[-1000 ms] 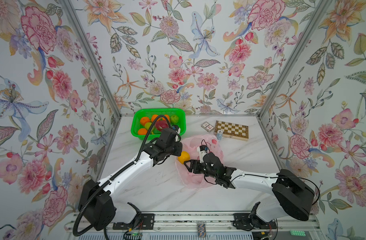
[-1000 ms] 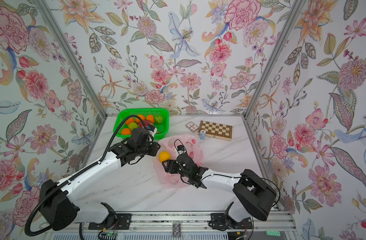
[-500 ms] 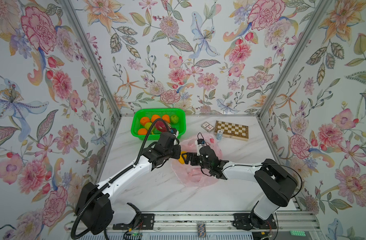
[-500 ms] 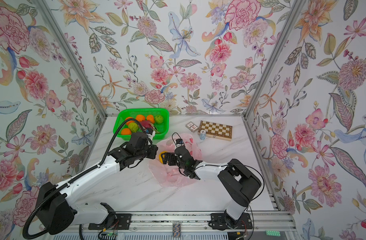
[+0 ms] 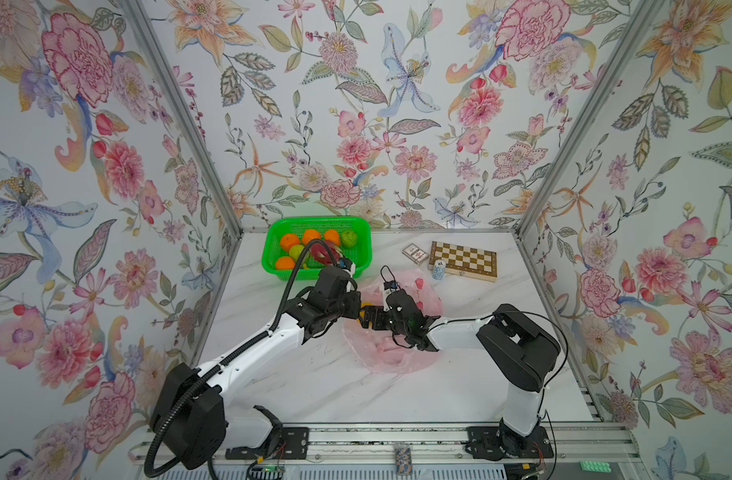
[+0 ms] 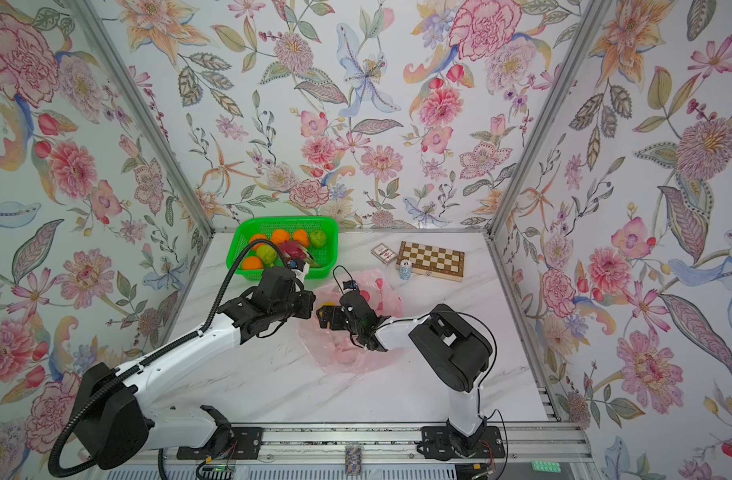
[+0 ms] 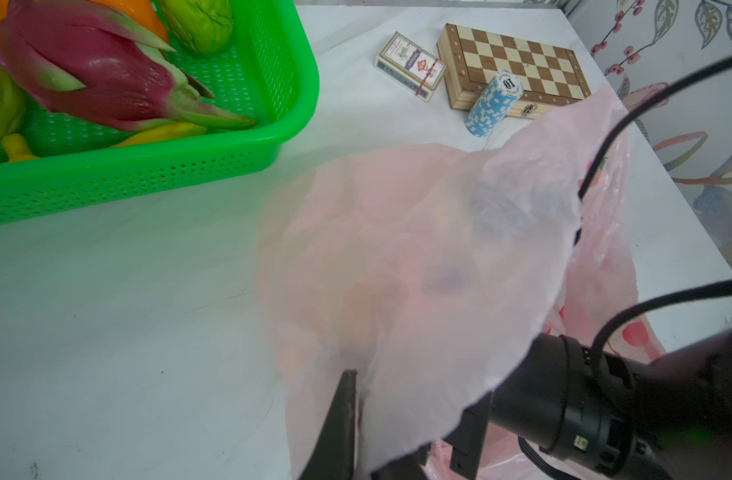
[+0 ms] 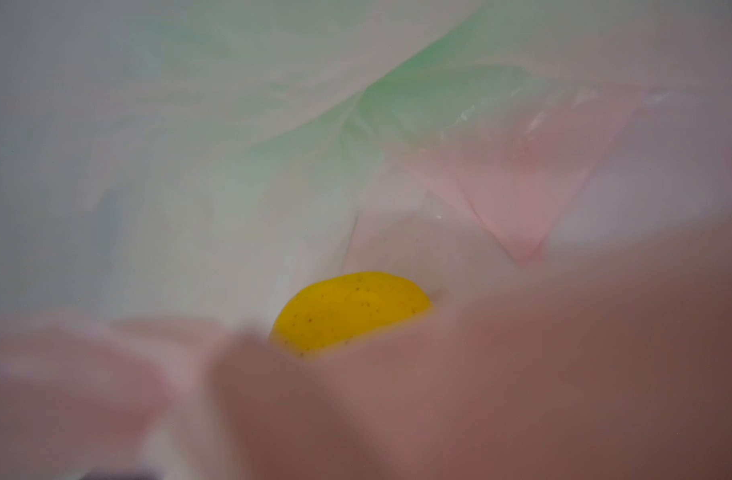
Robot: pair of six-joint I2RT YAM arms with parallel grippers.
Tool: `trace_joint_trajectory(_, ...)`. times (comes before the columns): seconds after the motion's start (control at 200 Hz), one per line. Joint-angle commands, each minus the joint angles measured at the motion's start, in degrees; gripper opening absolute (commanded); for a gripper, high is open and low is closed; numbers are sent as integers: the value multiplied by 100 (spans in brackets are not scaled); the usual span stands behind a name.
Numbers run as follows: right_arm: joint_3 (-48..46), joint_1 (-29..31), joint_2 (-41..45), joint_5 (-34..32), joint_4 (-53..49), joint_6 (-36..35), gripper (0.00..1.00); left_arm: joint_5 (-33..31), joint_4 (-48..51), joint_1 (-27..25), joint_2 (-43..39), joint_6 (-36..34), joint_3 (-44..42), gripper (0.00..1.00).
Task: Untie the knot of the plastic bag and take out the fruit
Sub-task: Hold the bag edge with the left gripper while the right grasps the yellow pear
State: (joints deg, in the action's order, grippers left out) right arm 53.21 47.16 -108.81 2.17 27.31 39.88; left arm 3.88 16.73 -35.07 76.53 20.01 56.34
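A green perforated plastic basket (image 5: 268, 257) was seen at the 11 o'clock end of the white marbled table (image 5: 314, 386). It was filled with round oranges (image 5: 290, 241), green fruits and a red-magenta dragon fruit (image 7: 98, 70). At 5 o'clock of it, the left hand (image 5: 358, 309) was set at the 9 o'clock edge of the thin translucent pink plastic bag (image 5: 397, 353), which lay crumpled at the middle of the table. In the left wrist view a sheet of the bag's film was held raised from beside one black finger (image 7: 341, 419). The hand was judged clamped together on that film, its other finger being hidden. Just beside it, a round yellow speckled fruit (image 8: 352, 311) was found, with the right hand (image 6: 326, 318) placed around it, fingers apart; contact with the fruit could not be told. The right wrist view was veiled by blurred pink film. At 1 o'clock of the bag, a small boxed deck of cards (image 5: 415, 253), a stack of blue-and-white chips (image 5: 439, 270) and a wooden chessboard (image 5: 464, 259) were laid.
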Motion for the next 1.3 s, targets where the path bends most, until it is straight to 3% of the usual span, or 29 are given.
trace_joint_trajectory(0.0, 139, -49, -153, 11, 63, -1, 88, 11, -83, 101, -135, 91, -127, 11)
trace_joint_trajectory(0.17, 137, -88, -168, 46, 13, 28, 65, 50, -130, 188, -197, 145, -193, 11)
trace_joint_trajectory(0.375, 18, -93, 113, 97, 41, 16, 49, 71, -178, 279, -209, 183, -202, 11)
trace_joint_trajectory(0.931, -1248, 83, 1562, -51, 125, 81, 44, 155, -232, 353, -11, 240, -88, 12)
trace_joint_trajectory(1.296, -1762, 237, 2272, 615, 359, -54, 44, 105, -493, 428, 213, 238, 77, 12)
